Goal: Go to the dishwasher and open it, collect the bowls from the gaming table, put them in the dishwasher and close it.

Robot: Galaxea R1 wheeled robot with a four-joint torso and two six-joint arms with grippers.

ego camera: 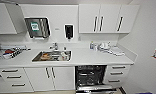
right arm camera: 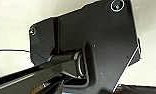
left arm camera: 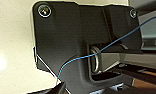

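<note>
I face the kitchen counter (ego camera: 69,58). Dishwasher (ego camera: 90,76) sits under it, right of the sink (ego camera: 52,56), door dropped open, dark racks showing. No bowls in reach of my view. Neither wrist view lets me tell how either gripper stands or what it holds. My judgement: stay clear of the lowered door, keep the base square to it.

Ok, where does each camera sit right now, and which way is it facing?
Head view: high on the robot, facing forward and down at the kitchen counter, the sink and the open dishwasher.
Left wrist view: on the left arm, facing its dark plate against a pale surface.
Right wrist view: on the right arm, likewise, dark plate.
Shared: both wrist views show plate and jointed bar.
</note>
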